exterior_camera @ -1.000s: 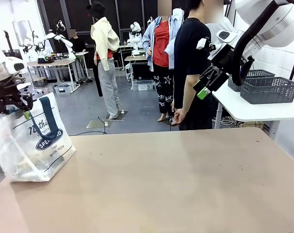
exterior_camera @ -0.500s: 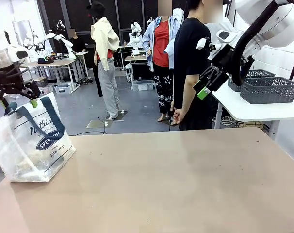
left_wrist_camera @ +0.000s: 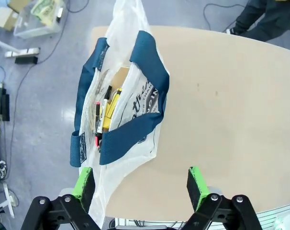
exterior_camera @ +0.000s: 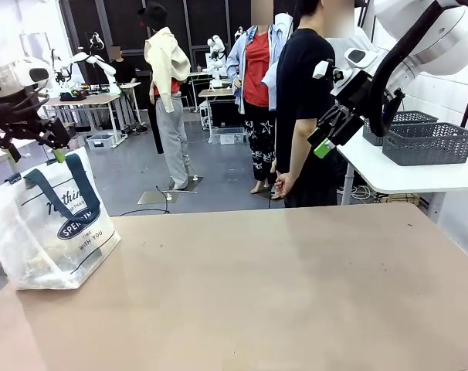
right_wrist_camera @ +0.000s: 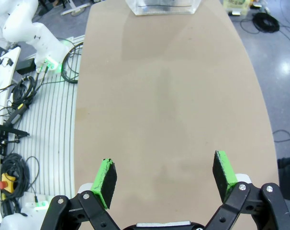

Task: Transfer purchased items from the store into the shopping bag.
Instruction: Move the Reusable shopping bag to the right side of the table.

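Translucent whitish plastic shopping bag with navy strap handles (exterior_camera: 52, 224) stands at the table's left edge, mouth open. Inside, seen from left wrist: tan flat box (left_wrist_camera: 118, 79), yellow pack (left_wrist_camera: 112, 104), red and black-and-white markers. Left gripper (exterior_camera: 29, 151) hangs above the bag, jaws wide apart, empty. Right gripper (exterior_camera: 327, 133) is raised at far right, jaws spread, empty. Dark grey slotted plastic baskets (exterior_camera: 427, 141) sit on the white side table far right. Transfer looks finished or nearly; any next move needs checking for remaining items.
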Robot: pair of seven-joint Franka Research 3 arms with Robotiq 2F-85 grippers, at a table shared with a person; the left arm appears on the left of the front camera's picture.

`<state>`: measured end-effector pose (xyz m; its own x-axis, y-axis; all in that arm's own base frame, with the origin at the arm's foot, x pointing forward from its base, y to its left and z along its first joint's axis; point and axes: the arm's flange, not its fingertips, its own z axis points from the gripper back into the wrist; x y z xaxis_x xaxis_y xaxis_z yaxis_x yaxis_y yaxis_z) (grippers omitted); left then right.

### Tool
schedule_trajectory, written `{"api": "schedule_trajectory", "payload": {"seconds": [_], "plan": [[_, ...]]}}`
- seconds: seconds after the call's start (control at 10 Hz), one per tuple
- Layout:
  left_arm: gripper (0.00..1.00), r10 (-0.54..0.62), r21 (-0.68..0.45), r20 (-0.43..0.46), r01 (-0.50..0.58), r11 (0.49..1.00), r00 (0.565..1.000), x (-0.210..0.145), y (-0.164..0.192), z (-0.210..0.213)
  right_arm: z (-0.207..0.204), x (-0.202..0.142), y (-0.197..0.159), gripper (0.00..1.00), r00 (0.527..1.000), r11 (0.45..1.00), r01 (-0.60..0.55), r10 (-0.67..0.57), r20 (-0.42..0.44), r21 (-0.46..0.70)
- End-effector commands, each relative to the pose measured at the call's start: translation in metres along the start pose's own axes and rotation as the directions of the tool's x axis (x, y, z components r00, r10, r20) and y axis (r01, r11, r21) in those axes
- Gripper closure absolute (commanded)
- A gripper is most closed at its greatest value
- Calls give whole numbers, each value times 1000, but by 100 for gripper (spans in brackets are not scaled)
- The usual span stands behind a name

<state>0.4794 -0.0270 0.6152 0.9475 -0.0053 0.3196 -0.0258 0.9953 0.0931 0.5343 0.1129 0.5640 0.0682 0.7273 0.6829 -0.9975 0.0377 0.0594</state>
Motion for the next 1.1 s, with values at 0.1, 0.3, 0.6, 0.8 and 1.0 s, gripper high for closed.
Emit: {"api": "schedule_trajectory", "payload": {"seconds": [0.1, 0.3, 0.6, 0.8, 1.0], "plan": [[0, 9, 1, -4, -9, 1000, 1000, 1, 3, -3, 0, 1, 0, 0, 1000, 1000, 12, -12, 1, 3], [0, 9, 1, -4, -9, 1000, 1000, 1, 3, -3, 0, 1, 0, 0, 1000, 1000, 12, -12, 1, 3], [0, 9, 1, -4, -9, 1000, 1000, 1, 3, -3, 0, 1, 0, 0, 1000, 1000, 12, -12, 1, 3], [0, 9, 1, -4, -9, 1000, 1000, 1, 3, -3, 0, 1, 0, 0, 1000, 1000, 12, -12, 1, 3], [0, 9, 1, -4, -9, 1000, 1000, 1, 3, -3, 0, 1, 0, 0, 1000, 1000, 12, -12, 1, 3]]}}
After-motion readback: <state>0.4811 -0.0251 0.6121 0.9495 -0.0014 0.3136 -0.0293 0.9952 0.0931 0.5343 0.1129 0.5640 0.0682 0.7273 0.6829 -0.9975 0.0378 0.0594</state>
